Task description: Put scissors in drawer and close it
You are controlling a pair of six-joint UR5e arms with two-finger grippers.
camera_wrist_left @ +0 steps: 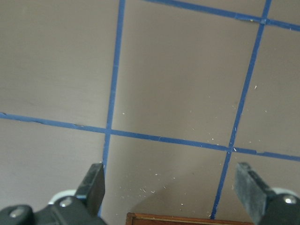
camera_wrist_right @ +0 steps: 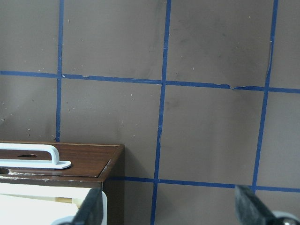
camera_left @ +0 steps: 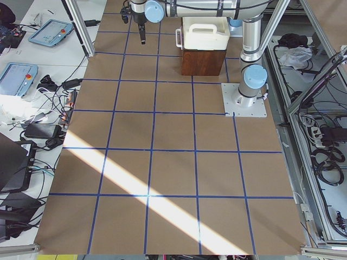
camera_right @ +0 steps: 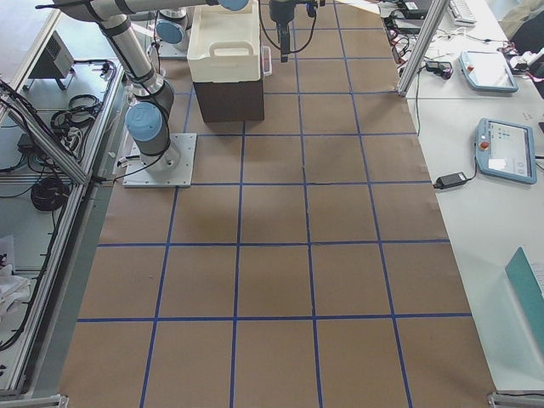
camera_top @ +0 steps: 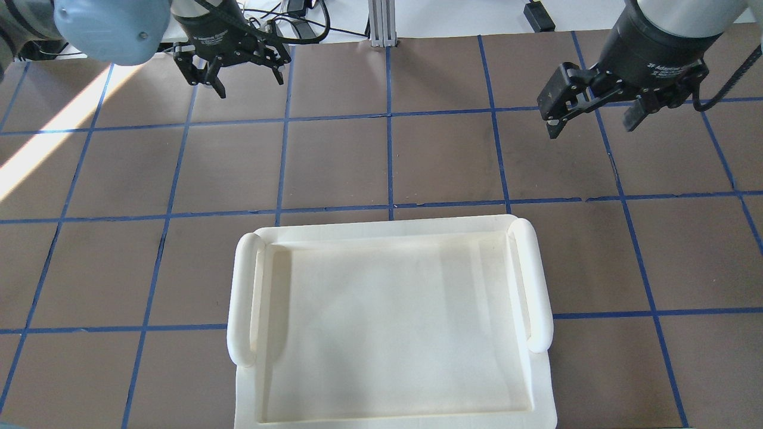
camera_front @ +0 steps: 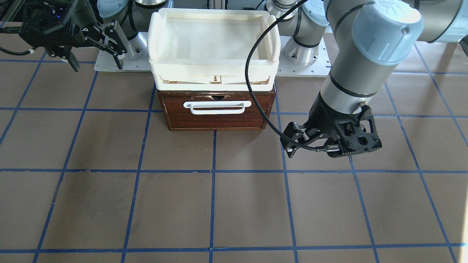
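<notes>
Scissors: not seen in any view.

Front-facing view: drawer (camera_front: 219, 118) sits flush in its box (camera_front: 161, 109), with one tray (camera_front: 214, 69) on top. Left claw (camera_front: 290, 146) hangs just off the panel's corner, the white handle (camera_front: 217, 107) away to its side; jaws apart, nothing held. Right claw (camera_front: 98, 67) is well off the opposite side, spread wide, empty.

Overhead view: tray hides the drawer; both claws lie beyond its far rim, parted.

Side views: claws too small to judge.

Left wrist view: box edge shows low between the fingers.

Right wrist view: panel and handle lie below, beside one finger.

Judgement: scissors are probably shut inside, unconfirmed. The step in hand looks like checking closure. Compare both panel corners for a gap; if one shows, press the panel's middle squarely, not the handle.

Count: drawer 1, handle 1, tray 1, claws 2, scissors visible 0.
</notes>
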